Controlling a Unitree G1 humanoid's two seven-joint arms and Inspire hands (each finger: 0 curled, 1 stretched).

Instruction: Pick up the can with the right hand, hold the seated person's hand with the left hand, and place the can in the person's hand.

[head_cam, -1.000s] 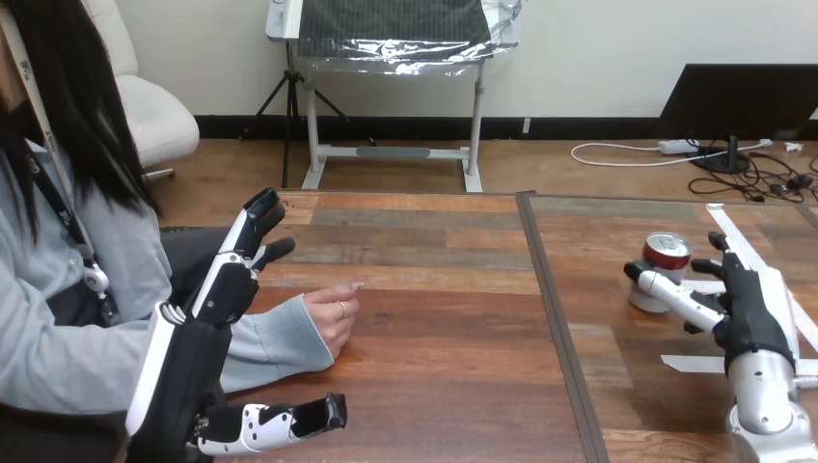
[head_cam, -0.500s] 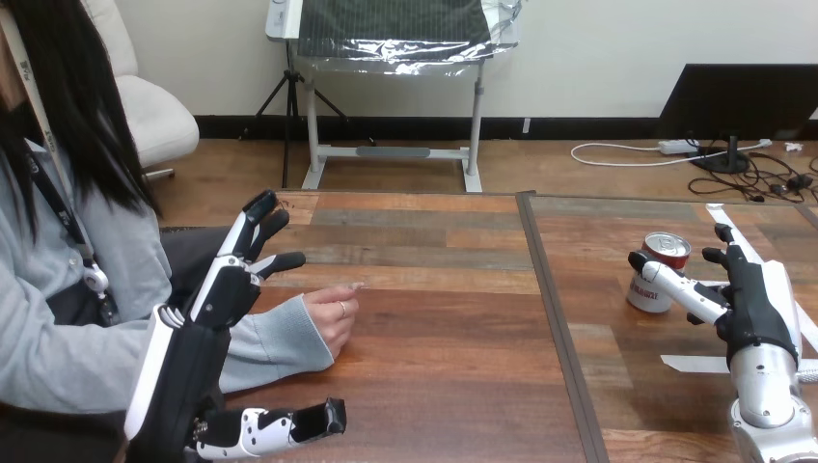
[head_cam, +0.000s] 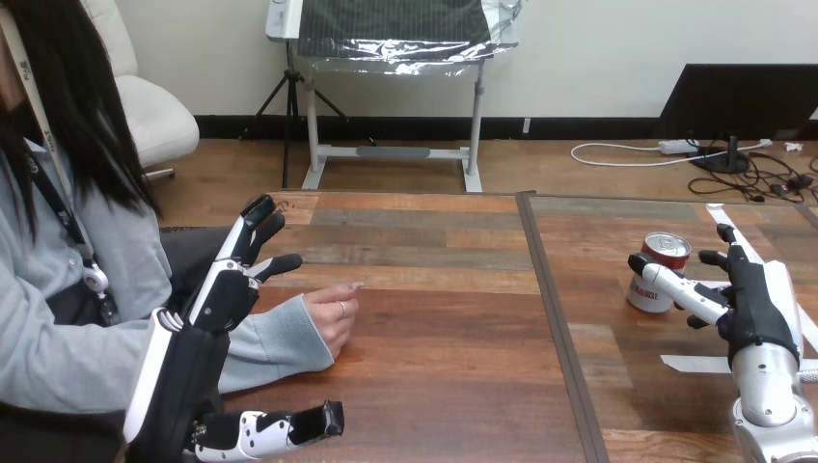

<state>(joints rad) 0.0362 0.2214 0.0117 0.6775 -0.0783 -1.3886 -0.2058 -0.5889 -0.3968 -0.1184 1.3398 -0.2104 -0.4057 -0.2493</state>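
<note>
The can (head_cam: 659, 273) is standing upright beside the right hand (head_cam: 748, 294), toward the person's hand (head_cam: 333, 318); its fingers (head_cam: 675, 285) are gaping wide, holding nothing.

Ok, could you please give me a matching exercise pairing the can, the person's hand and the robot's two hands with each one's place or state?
1 can
2 person's hand
3 left hand
4 right hand

A open, raised beside the person's sleeve
B upright on the table's right half
C open, close beside the can
D loosely curled, resting on the table

Pairs: 1-B, 2-D, 3-A, 4-C
</note>
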